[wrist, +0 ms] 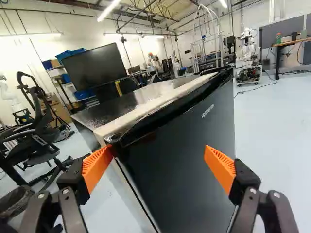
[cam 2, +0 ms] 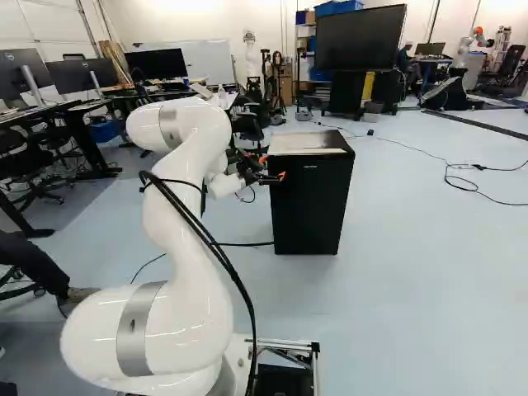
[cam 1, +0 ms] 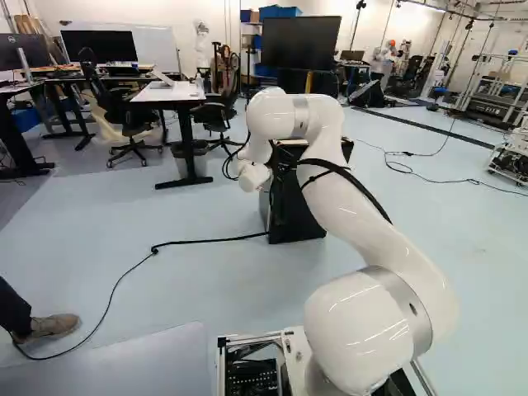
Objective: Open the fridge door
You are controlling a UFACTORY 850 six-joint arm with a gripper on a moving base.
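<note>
The black, orange-padded end effector (wrist: 158, 156) is standing open, placing one finger beside the flat black fridge door (wrist: 175, 167), probably for prying.

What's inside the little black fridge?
I can't see inside the black fridge, because its door looks shut and hides whatever is there. Only the outside shows, like its shiny top. The gripper is open, one finger right by the door's edge.

black fridge (cam 2: 307, 206) upright on floor (cam 2: 421, 289) | hand (cam 2: 272, 167) beside its top edge | large screen (cam 2: 361, 37) farther back
</note>
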